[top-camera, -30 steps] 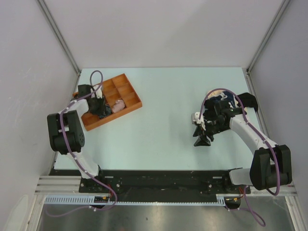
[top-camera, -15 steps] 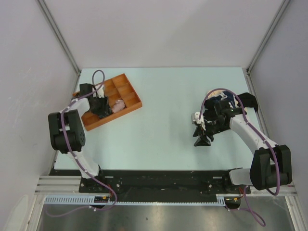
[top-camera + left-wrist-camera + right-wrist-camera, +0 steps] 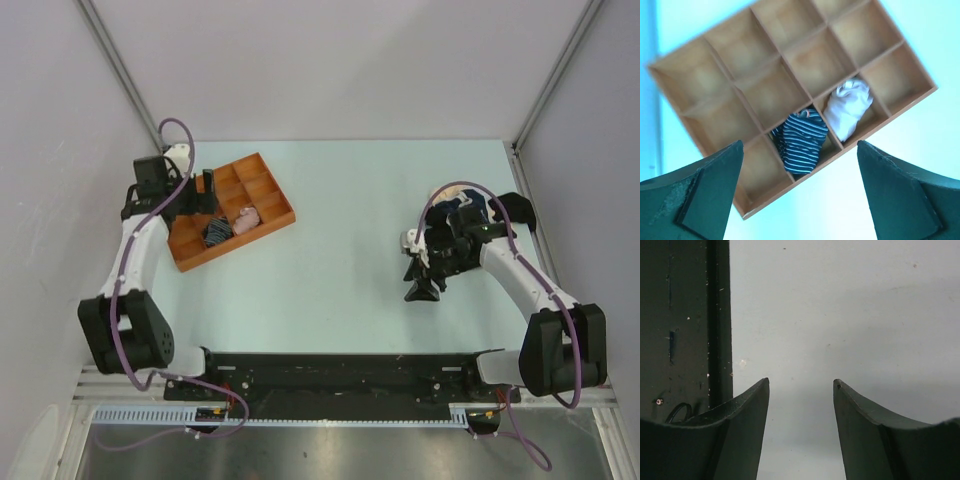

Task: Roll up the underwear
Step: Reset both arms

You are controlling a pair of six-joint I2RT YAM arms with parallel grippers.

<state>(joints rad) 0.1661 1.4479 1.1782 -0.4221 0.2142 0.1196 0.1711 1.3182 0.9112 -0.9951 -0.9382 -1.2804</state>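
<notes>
Overhead, the left end effector (image 3: 799, 146) hangs above the orange tray (image 3: 765, 95), which sits at an angle on the pale counter (image 3: 350, 200) near its far left corner. Its two dark fingers (image 3: 705, 192) stand spread wide at either side of the wrist view, with nothing between them; it holds nothing and touches nothing. Directly below the gap, the striped underwear (image 3: 801, 140), dark navy with thin white lines, lies bunched in a compartment along one long edge of the tray. In the adjoining compartment to its right in that view, the pale underwear (image 3: 847, 107) lies crumpled in a soft lump, separated from the striped piece by a thin orange wall. From the top camera both pieces show as small bundles in the row of the tray nearest the arms.

Across the counter, well apart from the tray, the right end effector (image 3: 800, 385) is held well above the surface on the right side. Its jaws stand partly apart, and only bare counter shows in the gap, so it grips nothing. A dark strip (image 3: 685, 325) runs down the left of that wrist view. Just beyond the right arm, a heap of underwear (image 3: 455, 190) in cream and dark cloth rests on the counter, partly hidden by the arm and its cable.
</notes>
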